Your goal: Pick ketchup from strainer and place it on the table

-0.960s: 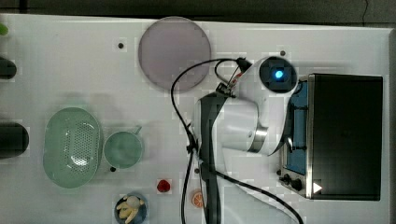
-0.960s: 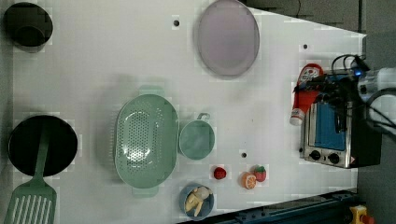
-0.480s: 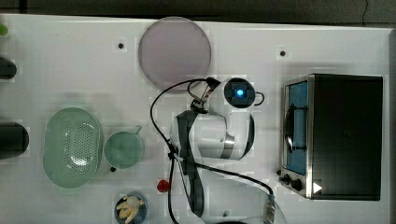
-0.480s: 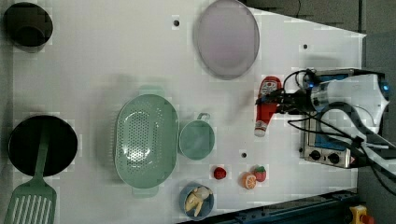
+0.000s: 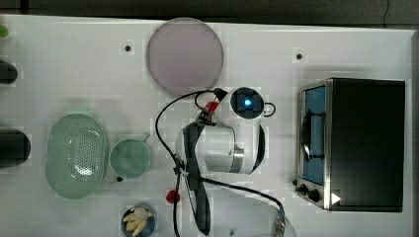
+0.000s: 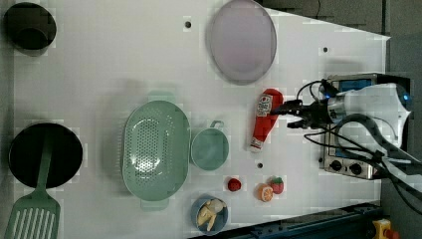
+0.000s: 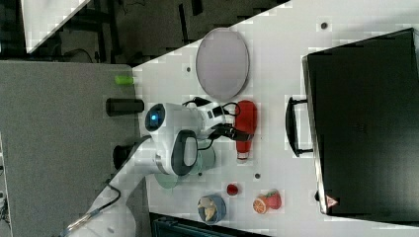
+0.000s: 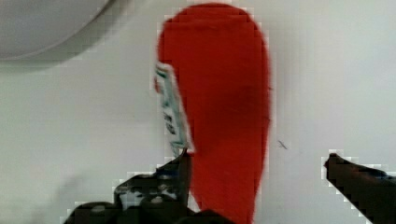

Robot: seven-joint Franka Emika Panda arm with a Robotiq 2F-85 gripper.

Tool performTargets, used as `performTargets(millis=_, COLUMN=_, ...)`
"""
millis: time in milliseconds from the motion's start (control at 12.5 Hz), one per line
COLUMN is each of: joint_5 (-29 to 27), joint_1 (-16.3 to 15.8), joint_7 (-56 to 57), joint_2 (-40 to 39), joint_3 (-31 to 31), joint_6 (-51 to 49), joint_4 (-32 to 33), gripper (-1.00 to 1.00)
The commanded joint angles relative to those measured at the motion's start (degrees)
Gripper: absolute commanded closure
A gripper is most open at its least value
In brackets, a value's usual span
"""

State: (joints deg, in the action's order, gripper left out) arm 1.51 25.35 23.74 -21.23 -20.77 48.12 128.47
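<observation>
White table (image 6: pixel 124 59) bears the slim red, white-labelled ketchup (image 6: pixel 262 119) lying flat, released between the spread-open hand (image 8: pixel 254 170).

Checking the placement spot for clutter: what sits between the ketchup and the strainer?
In the left view, the green cup stands between the ketchup and the strainer, close beside the strainer; bare table separates cup and bottle.

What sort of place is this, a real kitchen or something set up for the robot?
Probably a lab test table made to look like a kitchen. A toaster oven, a strainer and toy fruit are spread over a bare white table, with the robot arm and its cables standing over them.
</observation>
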Motion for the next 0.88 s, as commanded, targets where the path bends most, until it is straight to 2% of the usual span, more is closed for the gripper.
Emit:
performTargets(millis=80, joint_5=-0.46, joint_1=0.77, joint_7=-3.61, joint_2=9.49, joint_3=-0.51, joint_6=-4.97, joint_4=-6.70, gripper=-1.00)
performTargets(millis=400, joint_5=-0.45, joint_1=0.71, joint_7=-12.82, joint_2=16.48, joint_3=-0.60, joint_6=-22.35, joint_4=-17.17, gripper=-1.00)
performTargets(millis=880, joint_5=-1.01, joint_1=0.39, joint_7=-23.43, joint_2=19.07, joint_3=-1.36, joint_6=-36.18, joint_4=-30.09, gripper=-1.00)
